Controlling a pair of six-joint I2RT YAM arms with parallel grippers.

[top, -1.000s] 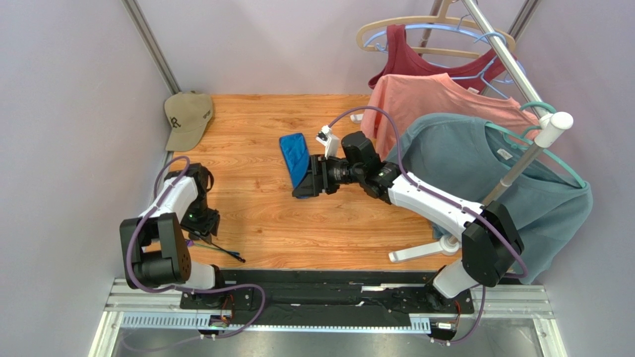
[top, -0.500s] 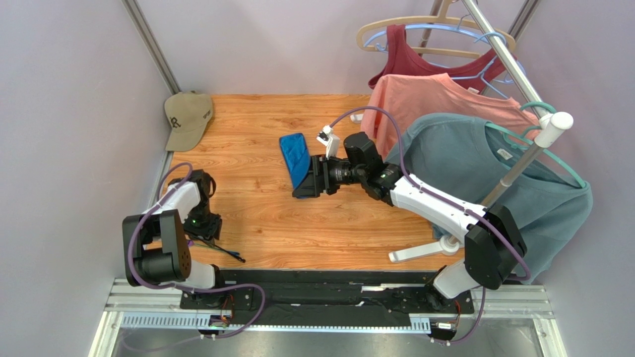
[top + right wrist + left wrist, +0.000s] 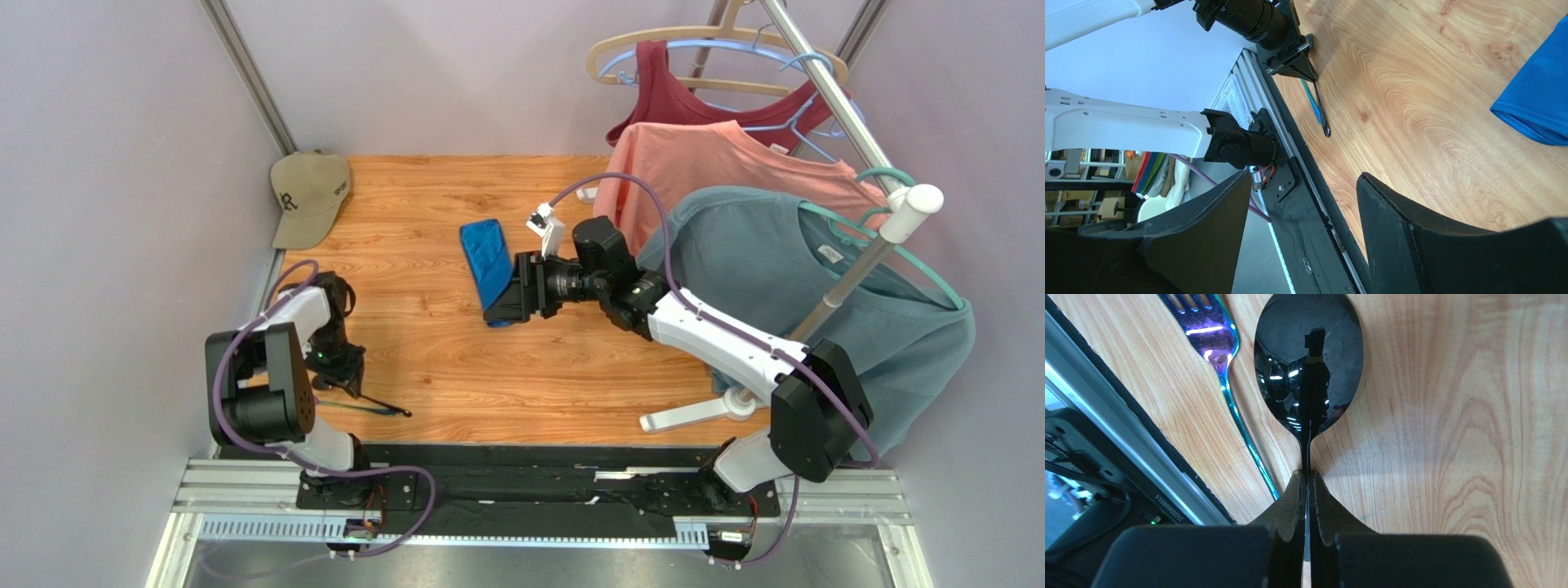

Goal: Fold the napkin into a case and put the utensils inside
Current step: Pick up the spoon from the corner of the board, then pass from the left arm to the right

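- Royal-blue napkin (image 3: 487, 260) lies on the table (image 3: 491, 380), folded into a narrow case, its long axis running roughly away from my bases.
- My right gripper (image 3: 1303, 184) hangs just beside the case's near end, jaws wide, holding nothing.
- My left gripper (image 3: 1308, 493), well apart from the case, is pinched tight on the black spoon (image 3: 1309, 361) by its handle, bowl pointing straight out.
- The iridescent fork (image 3: 1223, 367) lies loose beside the spoon.
- I reckon the spoon must travel to the case, handle lined up with its length.
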